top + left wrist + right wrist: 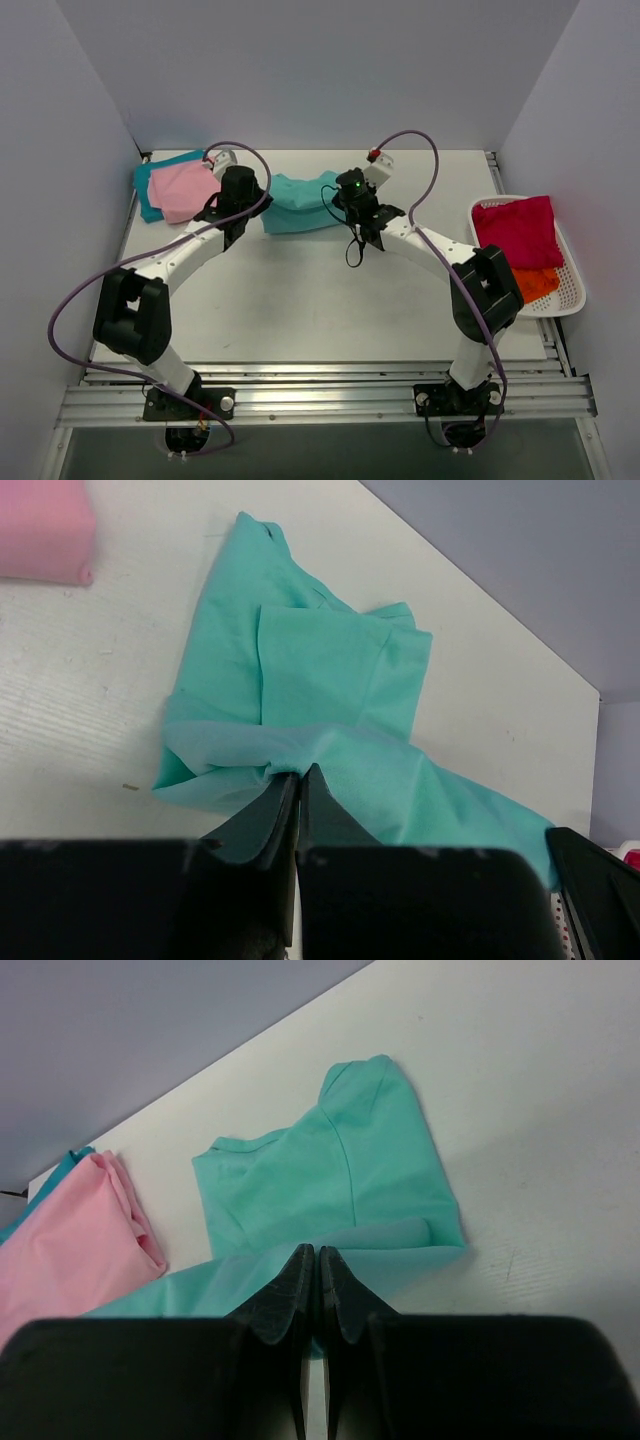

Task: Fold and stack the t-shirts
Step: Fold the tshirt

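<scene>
We see left gripper (298,785) and right gripper (318,1268) each pinched tight on mint green t-shirt (330,680) edge, cloth on table (300,290).

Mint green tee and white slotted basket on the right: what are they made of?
The mint green t-shirt: soft matte knit cloth, probably cotton jersey; it drapes, creases, shows stitched seams. The white slotted basket: seemingly rigid moulded plastic, faintly glossy, with perforated walls.

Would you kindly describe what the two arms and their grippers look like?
The left arm and right arm have white links, black joints and looping purple cables. Left gripper and right gripper have black tapered fingers. A red part shows near the right wrist.
</scene>
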You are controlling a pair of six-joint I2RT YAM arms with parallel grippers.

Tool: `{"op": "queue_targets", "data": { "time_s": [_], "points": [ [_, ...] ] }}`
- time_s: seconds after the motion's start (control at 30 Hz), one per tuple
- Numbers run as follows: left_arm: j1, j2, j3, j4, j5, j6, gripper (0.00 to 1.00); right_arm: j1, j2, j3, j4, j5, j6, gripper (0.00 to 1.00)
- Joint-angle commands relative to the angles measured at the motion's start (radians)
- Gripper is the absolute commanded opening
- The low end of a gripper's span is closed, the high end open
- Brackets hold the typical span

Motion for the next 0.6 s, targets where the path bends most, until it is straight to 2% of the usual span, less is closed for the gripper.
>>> {"op": "queue_targets", "data": {
  "time_s": [0.0,0.57],
  "points": [
    [0.014,0.006,0.078,0.006,0.021,0.031,0.06,-0.008,0.009,0.068,0.030,-0.012,-0.022,0.00],
    [0.031,0.026,0.122,-0.006,0.060,0.041,0.06,-0.020,-0.020,0.071,0.031,-0.029,-0.034,0.00]
  ]
}}
